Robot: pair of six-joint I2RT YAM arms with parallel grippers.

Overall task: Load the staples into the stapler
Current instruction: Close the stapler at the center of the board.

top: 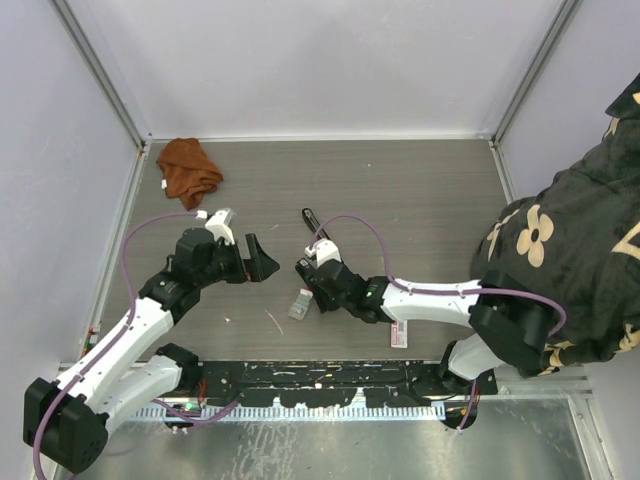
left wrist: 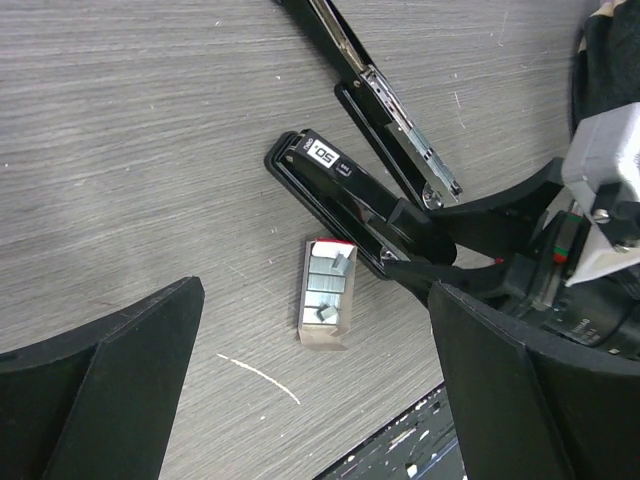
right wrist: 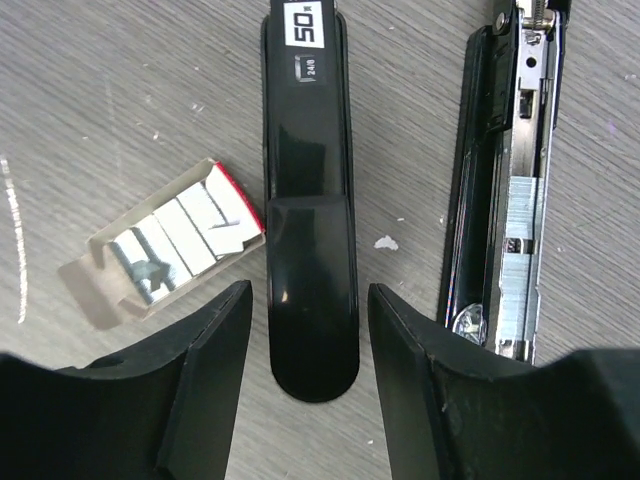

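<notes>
This is a robot test cell in a lab, not a home or an office. Plain white panels [top: 300, 60] wall in the desk [top: 420, 190] on the left, top and right of the overhead view, and bare aluminium posts [top: 100, 70] hold them at the corners. Two white-and-black arms, left [top: 130, 330] and right [top: 430, 298], are mounted on a black rail [top: 320, 380] along the bottom edge. Purple cables [top: 135, 240] loop from them in the open. The grey wood-grain desk carries a few props: two staplers [left wrist: 340, 190], a tray of staples [left wrist: 327, 292], a small box [top: 399, 333] and a brown rag [top: 188, 168] in the upper left. A person [top: 570, 240] in a dark flowered garment shows at the right edge.
</notes>
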